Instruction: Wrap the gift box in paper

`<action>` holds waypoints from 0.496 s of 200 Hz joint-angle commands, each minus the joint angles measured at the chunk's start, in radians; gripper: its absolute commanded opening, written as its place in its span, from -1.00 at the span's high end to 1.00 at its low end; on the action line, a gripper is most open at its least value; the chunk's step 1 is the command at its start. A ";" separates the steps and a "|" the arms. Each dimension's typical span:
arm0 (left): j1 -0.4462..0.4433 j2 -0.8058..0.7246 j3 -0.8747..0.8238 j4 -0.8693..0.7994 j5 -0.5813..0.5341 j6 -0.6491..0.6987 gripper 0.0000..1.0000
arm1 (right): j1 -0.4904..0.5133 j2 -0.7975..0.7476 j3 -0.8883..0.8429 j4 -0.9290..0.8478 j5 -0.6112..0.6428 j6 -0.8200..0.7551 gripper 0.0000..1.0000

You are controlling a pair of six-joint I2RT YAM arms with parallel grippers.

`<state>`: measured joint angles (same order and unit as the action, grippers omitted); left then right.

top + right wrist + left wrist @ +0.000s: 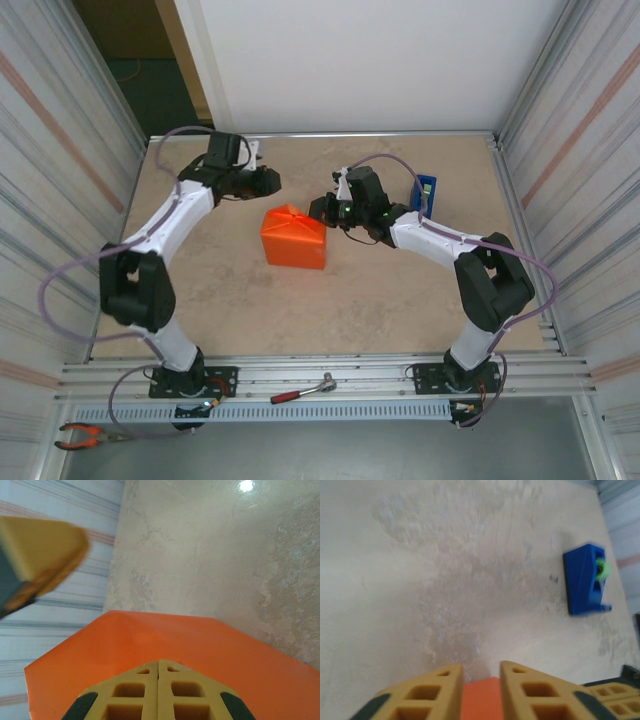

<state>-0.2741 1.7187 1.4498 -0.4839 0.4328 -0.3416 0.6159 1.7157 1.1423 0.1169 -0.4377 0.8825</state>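
Left arm reaches forward, elbow bent, left gripper held just beyond the far left corner of the paper, clear of it; fingers apart with a narrow gap, nothing between. Right arm bends inward, right gripper at the parcel's upper right edge, fingers pressed pad to pad over the orange; whether they touch it cannot be told. Paper plain bright orange, folded into a blocky parcel with creased top flaps, mid-table; box hidden under it. Counted: two arms, one parcel, one blue dispenser at far right, one red-handled tool, one pliers
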 commanded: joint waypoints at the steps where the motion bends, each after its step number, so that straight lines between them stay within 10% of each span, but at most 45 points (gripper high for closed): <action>1: 0.002 0.072 0.083 -0.104 0.144 0.084 0.62 | 0.033 0.051 -0.072 -0.232 -0.006 -0.012 1.00; 99: -0.001 0.130 0.127 -0.325 0.322 0.290 0.77 | 0.030 0.048 -0.076 -0.237 -0.002 -0.017 1.00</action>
<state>-0.2741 1.8500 1.5513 -0.7067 0.6552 -0.1436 0.6159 1.7138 1.1412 0.1162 -0.4377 0.8822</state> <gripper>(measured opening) 0.119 0.063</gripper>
